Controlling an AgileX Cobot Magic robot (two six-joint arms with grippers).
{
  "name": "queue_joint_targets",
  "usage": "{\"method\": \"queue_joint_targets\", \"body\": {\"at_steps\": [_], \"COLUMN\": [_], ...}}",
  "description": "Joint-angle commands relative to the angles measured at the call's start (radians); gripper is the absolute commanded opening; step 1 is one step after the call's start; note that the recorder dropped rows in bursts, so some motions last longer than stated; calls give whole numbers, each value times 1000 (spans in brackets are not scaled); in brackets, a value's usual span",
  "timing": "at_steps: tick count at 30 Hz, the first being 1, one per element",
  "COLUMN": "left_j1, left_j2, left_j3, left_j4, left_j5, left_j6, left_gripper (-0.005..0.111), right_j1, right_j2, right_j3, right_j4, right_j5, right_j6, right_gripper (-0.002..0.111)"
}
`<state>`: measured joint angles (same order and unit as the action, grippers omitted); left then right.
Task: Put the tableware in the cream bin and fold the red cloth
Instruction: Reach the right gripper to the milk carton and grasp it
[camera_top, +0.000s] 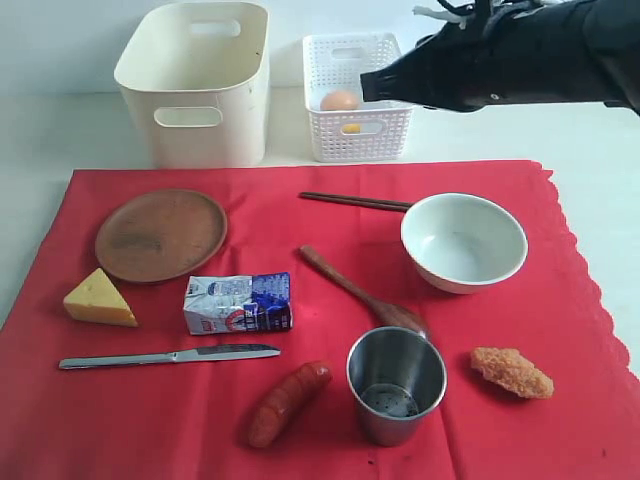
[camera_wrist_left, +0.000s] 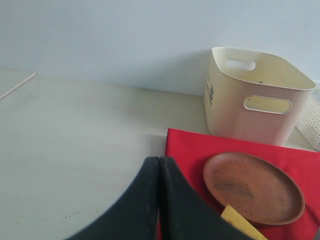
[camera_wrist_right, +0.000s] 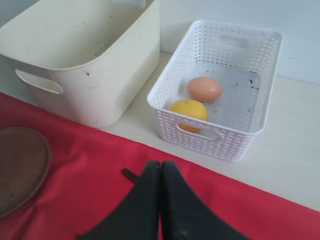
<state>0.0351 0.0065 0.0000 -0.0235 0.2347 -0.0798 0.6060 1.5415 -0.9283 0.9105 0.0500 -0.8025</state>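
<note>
We are looking at a pale, smooth table (camera_top: 40, 130) that is carrying everything. One red cloth (camera_top: 150, 430), a plain bright sheet of soft fabric, is lying flat across the table's near part, with its right edge running in scallops. Behind the cloth, one tall cream bin (camera_top: 200, 90) of smooth plastic is standing, showing rounded corners and oval handle holes. One smaller white lattice basket (camera_top: 357, 140) is standing beside the bin.

The right claw (camera_wrist_right: 160, 167) is hanging above the basket's front, and the left claw (camera_wrist_left: 159, 165) is hovering by the cloth's left edge near the plate. On both, the black fingers are pressing together on nothing.

All the tableware is lying on the cloth:
- one round, matte brown plate (camera_top: 160, 235) at the left
- one glossy white bowl (camera_top: 463, 242) at the right
- one upright steel cup (camera_top: 395, 383) in front
- one wooden spoon (camera_top: 360, 295) slanting down towards the cup
- one pair of dark chopsticks (camera_top: 355, 201) just left of the bowl
- one steel knife (camera_top: 168, 356) at the front left

Among these, we are counting one milk carton (camera_top: 238, 303), one sausage (camera_top: 288, 402), one cheese (camera_top: 98, 299) wedge and one crumbed fried piece (camera_top: 511, 371). One egg (camera_top: 339, 100) and one lemon (camera_top: 351, 127) are sitting in the basket.
</note>
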Motion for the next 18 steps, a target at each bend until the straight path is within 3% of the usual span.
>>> {"method": "queue_joint_targets", "body": {"at_steps": [1, 5, 18], "left_j1": [2, 2, 2], "left_j2": [-7, -7, -7], "left_j3": [0, 0, 0], "left_j4": [-5, -5, -5], "left_j5": [-12, -12, -12], "left_j6": [-4, -4, -4], "left_gripper": [1, 1, 1], "right_j1": [-1, 25, 278], "right_j2": [-25, -25, 63], "right_j3": [33, 36, 29], "right_j4": [6, 6, 6], "right_j5": [20, 124, 98], "right_j6": [0, -69, -138], "right_gripper": [0, 0, 0]}}
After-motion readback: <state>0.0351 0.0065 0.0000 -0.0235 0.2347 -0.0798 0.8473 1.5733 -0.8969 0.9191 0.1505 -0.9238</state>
